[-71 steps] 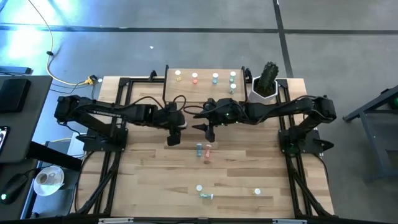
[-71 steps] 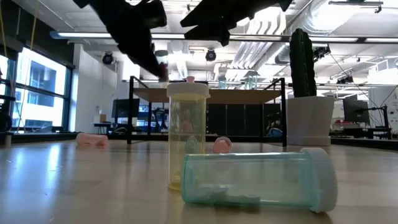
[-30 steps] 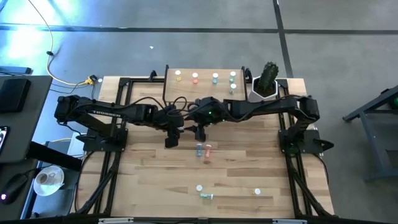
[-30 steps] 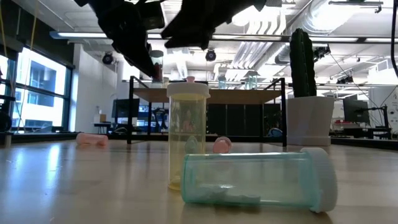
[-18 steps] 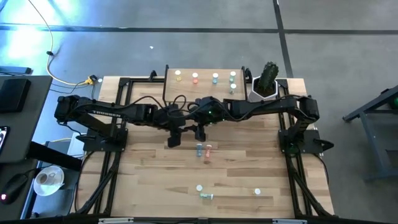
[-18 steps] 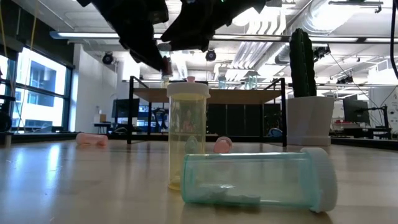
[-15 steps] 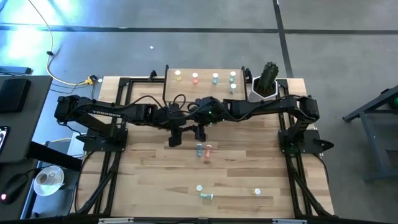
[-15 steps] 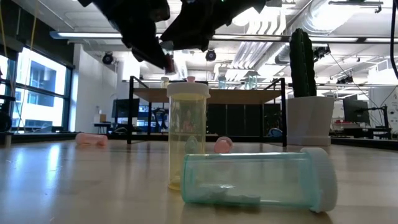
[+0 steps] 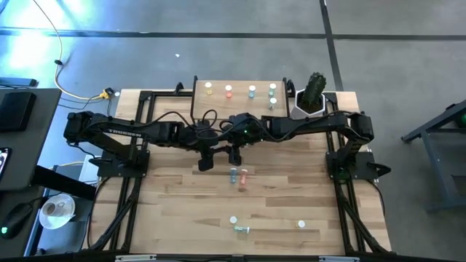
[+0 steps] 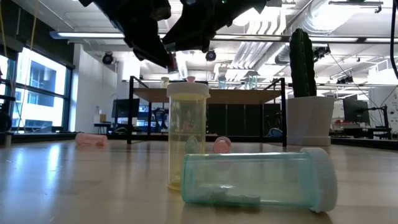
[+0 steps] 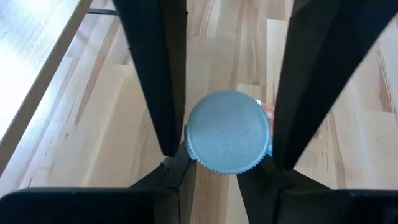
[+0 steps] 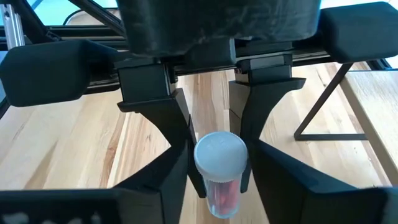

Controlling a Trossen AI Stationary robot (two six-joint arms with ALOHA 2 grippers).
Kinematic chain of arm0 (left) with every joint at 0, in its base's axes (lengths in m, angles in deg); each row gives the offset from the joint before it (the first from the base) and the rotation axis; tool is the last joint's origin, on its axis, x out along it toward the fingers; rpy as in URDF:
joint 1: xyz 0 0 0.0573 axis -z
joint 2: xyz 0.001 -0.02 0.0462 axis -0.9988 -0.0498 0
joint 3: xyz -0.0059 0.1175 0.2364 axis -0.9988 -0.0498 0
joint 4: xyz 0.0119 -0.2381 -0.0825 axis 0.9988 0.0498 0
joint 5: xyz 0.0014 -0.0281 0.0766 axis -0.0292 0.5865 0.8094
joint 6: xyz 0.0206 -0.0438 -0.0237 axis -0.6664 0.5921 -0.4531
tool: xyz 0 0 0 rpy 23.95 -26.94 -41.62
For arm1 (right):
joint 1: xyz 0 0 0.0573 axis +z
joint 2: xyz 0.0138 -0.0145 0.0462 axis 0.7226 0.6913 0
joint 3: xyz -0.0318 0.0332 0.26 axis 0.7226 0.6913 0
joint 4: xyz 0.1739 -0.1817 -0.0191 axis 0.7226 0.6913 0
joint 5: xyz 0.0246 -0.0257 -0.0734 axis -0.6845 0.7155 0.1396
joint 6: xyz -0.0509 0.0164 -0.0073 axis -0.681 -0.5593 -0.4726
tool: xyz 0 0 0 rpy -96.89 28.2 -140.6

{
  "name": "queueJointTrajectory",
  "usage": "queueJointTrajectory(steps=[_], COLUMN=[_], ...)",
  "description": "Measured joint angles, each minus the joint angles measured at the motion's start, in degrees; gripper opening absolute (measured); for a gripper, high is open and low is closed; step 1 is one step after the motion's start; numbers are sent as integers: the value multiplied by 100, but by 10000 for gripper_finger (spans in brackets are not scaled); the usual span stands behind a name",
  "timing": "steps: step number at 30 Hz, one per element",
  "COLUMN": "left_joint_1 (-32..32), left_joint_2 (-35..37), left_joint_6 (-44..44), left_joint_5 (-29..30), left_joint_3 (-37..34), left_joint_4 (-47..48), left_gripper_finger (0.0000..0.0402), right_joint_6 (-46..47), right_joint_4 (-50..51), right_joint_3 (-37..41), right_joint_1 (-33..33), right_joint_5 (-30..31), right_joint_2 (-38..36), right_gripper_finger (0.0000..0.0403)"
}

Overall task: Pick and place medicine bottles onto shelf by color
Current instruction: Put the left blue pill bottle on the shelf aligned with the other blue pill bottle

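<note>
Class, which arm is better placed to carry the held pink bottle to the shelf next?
Probably the right. Its gripper sits at the pink bottle that the left gripper holds in mid-air, and its arm runs alongside the shelf.

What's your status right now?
Left gripper shut on pink bottle, midair. Right gripper at same bottle. No obstruction seen.
</note>
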Motion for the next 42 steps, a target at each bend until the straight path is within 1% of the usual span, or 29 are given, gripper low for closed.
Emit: queueJointTrajectory(steps=[4, 8, 22, 25, 30, 34, 37, 42], left_joint_1=[0, 0, 0, 0, 0, 0, 0, 0], left_joint_2=[0, 0, 0, 0, 0, 0, 0, 0], left_joint_6=[2, 0, -46, -46, -48, -50, -50, -50], left_joint_5=[0, 0, -4, -2, -4, -7, -7, -7], left_joint_3=[0, 0, -2, -2, -2, -2, -2, -2], left_joint_4=[-2, -2, -2, -2, -10, 61, 102, 125], left_gripper_finger=[94, 94, 95, 105, 141, 167, 177, 179], right_joint_6=[1, 2, 2, -3, -105, -147, -266, -299], right_joint_4=[2, 5, 72, 74, 283, 499, 682, 821], right_joint_3=[0, 0, 0, 0, 8, 7, 7, 7], right_joint_1=[0, 0, -2, -2, -3, -50, -106, -242], right_joint_5=[-4, -3, -2, 40, 129, 428, 699, 1058], right_joint_2=[0, 0, -7, -7, -140, -441, -690, -1245], right_gripper_finger=[124, 107, 107, 107, 107, 107, 107, 107])
